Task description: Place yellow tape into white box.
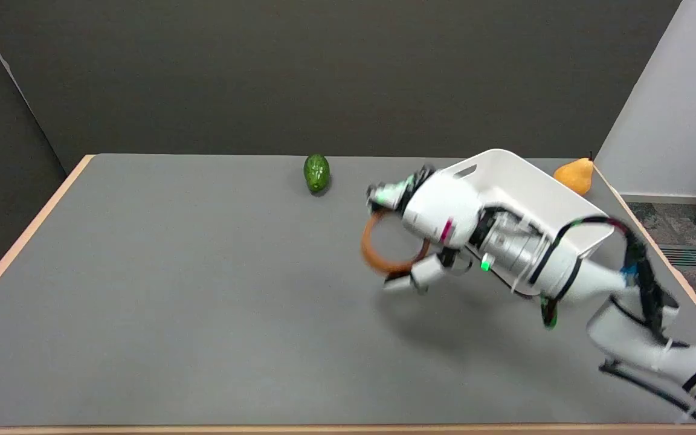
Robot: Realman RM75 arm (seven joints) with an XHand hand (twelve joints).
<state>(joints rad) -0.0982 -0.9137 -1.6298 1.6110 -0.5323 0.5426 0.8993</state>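
Tape held in right hand, beside box rim.

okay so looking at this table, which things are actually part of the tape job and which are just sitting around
Part of the job:
yellow tape, a ring held by the right robot hand
white box, behind the hand

Just lying about:
green avocado, near the table's far edge
orange pear, beside the box at the far right corner
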